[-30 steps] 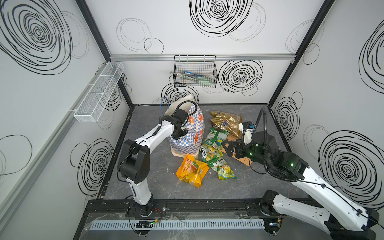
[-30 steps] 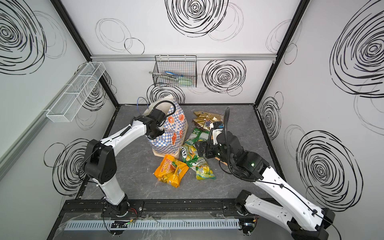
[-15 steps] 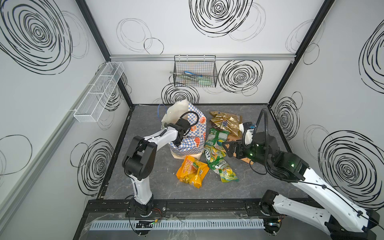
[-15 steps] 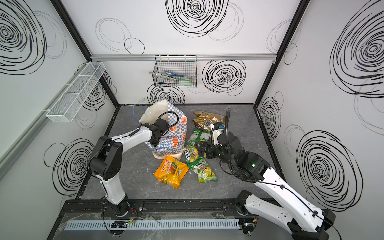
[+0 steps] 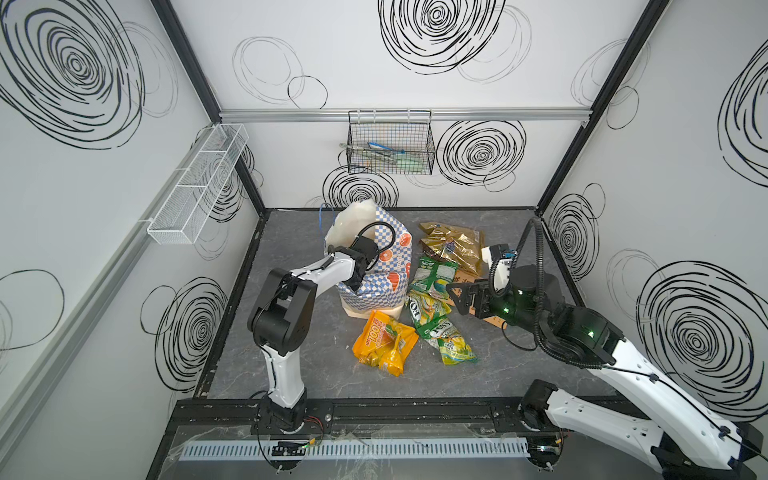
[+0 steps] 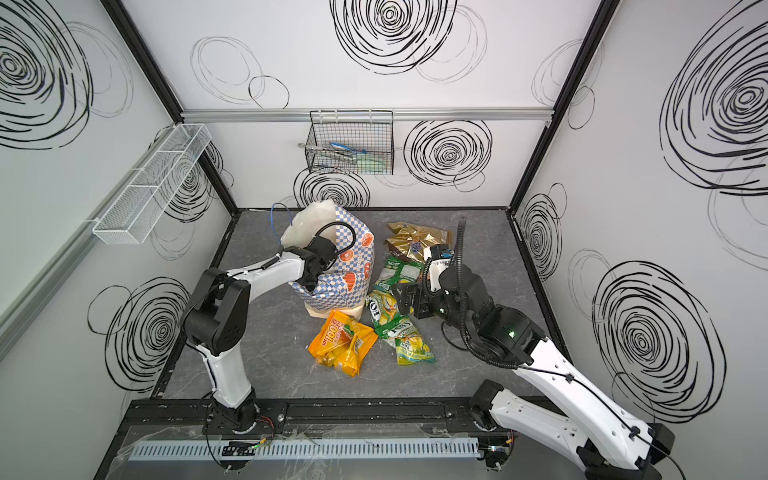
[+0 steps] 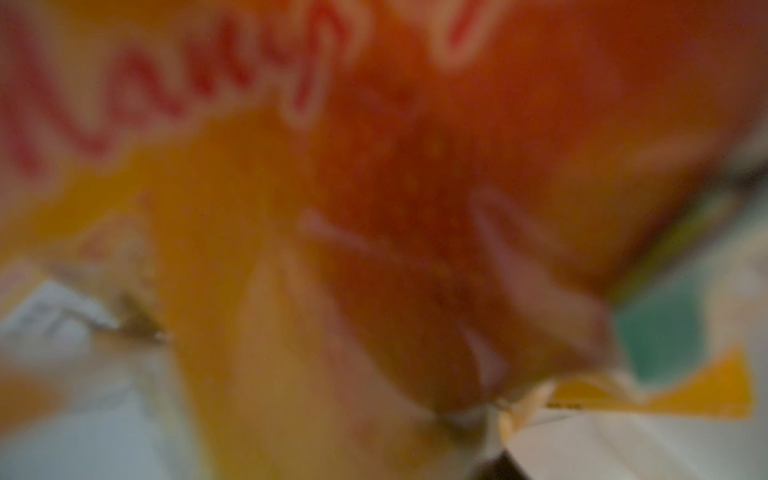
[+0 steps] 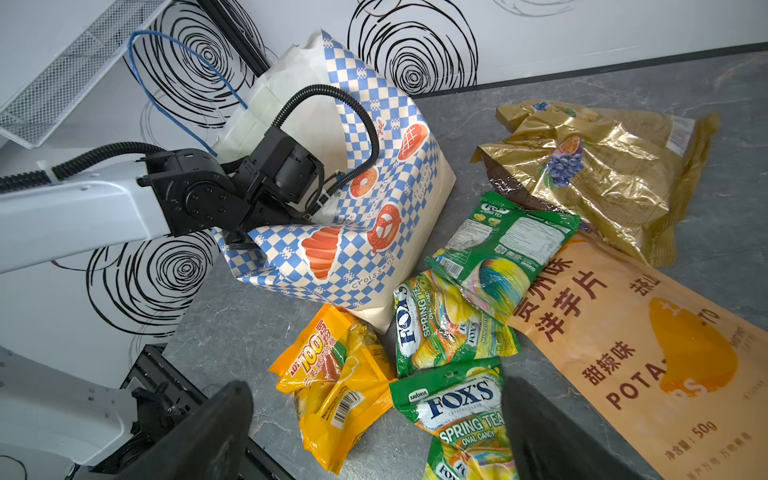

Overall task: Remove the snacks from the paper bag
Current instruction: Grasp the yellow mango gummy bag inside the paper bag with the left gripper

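grey tabletop (image 5: 316, 370) with snacks (image 5: 384, 343); right tool (image 8: 376, 432) splayed, empty; left tool (image 8: 237, 237) inside paper bag (image 5: 392, 253), state unclear

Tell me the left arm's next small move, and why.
Probably close the claw on the orange packet, ready to lift it out. The left arm reaches down into the paper bag, its claw hidden there, and that blurred packet fills the left wrist view, so a snack seems within grasp.

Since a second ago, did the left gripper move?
Yes. The left gripper has dropped lower into the paper bag, its fingertips hidden.
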{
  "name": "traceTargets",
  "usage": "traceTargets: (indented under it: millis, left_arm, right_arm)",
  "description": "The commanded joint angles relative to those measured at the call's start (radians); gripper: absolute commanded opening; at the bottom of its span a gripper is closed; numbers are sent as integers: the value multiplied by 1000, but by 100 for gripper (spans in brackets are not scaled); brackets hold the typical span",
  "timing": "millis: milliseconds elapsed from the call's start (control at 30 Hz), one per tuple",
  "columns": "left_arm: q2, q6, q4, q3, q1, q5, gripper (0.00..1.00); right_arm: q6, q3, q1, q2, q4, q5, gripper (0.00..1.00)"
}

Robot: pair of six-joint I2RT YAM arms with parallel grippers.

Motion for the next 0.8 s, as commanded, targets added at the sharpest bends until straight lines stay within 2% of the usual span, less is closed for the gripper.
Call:
traceTargets:
  millis: [0, 200, 767]
  left_arm:
    - [33, 3, 8, -23, -2, 6, 27]
    - [-7, 3, 7, -11, 13, 13, 0]
    - [-159, -7, -94, 165, 22, -75, 0]
  right_arm:
    - [6, -8, -7, -9, 9, 17, 97]
    - [6, -10, -8, -12, 10, 18, 97]
    - [1, -3, -12, -14, 9, 18, 97]
